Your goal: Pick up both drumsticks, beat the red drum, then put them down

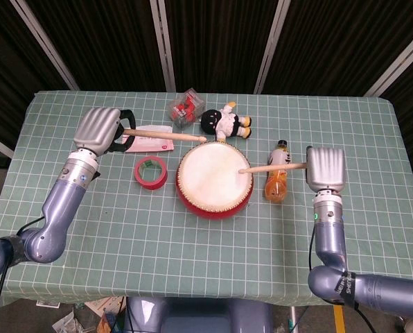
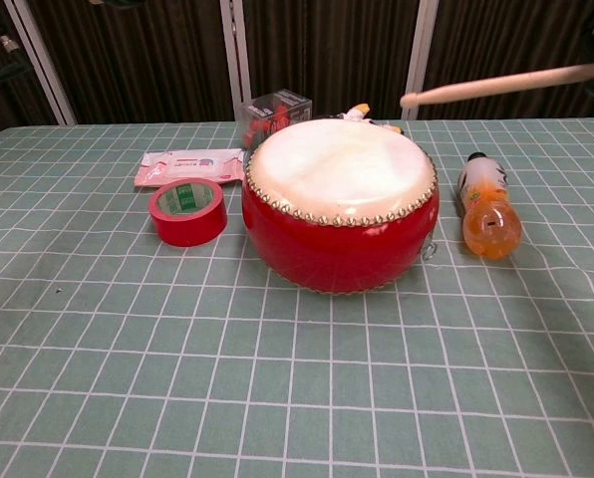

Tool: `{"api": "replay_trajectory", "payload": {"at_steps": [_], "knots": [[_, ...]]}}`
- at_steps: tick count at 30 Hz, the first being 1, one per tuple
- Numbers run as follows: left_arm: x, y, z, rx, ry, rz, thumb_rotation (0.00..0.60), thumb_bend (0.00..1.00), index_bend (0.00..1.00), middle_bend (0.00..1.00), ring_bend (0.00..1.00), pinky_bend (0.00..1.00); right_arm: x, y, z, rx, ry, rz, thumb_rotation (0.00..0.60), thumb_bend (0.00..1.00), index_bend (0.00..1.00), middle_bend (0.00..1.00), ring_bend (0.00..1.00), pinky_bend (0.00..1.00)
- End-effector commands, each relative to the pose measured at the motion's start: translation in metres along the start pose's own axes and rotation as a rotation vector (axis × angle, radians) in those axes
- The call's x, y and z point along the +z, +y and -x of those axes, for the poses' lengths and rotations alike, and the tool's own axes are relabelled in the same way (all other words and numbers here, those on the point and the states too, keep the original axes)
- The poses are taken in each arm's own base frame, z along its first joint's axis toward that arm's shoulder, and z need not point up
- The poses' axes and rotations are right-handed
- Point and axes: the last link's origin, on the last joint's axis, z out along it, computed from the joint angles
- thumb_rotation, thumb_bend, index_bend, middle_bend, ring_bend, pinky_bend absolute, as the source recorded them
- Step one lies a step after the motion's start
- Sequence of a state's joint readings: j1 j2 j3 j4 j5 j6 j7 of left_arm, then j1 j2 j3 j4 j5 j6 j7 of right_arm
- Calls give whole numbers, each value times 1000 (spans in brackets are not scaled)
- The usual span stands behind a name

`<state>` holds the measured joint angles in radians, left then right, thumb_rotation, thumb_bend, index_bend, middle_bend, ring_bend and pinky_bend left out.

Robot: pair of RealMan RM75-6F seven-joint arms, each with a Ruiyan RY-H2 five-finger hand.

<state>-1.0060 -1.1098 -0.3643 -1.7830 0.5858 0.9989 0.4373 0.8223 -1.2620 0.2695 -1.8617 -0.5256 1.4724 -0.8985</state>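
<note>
Two drumsticks are already picked up, one gripped in each robot hand, so the beating is under way. Left robot hand (image 1: 101,129) holds its drumstick (image 1: 166,135) near the red drum (image 1: 214,178) rim; right robot hand (image 1: 326,168) raises its drumstick (image 1: 272,167) above the skin. Setting both sticks on the desk (image 1: 192,236) remains.

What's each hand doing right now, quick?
Left hand: holding a drumstick.
Right hand: holding the other drumstick, raised above the drum.
</note>
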Motion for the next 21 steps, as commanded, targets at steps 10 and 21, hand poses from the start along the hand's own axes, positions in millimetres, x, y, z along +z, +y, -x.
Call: {"api": "replay_trajectory", "payload": {"at_steps": [10, 21], "knots": [[6, 56, 29, 72, -26, 31, 600, 594, 781, 1000, 1000, 1000, -12, 54, -3, 149, -13, 23, 600, 563, 1000, 1000, 1000, 1000], [14, 51, 123, 424, -246, -88, 600, 602, 781, 1000, 1000, 1000, -5, 97, 9, 200, -61, 73, 600, 563, 1000, 1000, 1000, 1000]]}}
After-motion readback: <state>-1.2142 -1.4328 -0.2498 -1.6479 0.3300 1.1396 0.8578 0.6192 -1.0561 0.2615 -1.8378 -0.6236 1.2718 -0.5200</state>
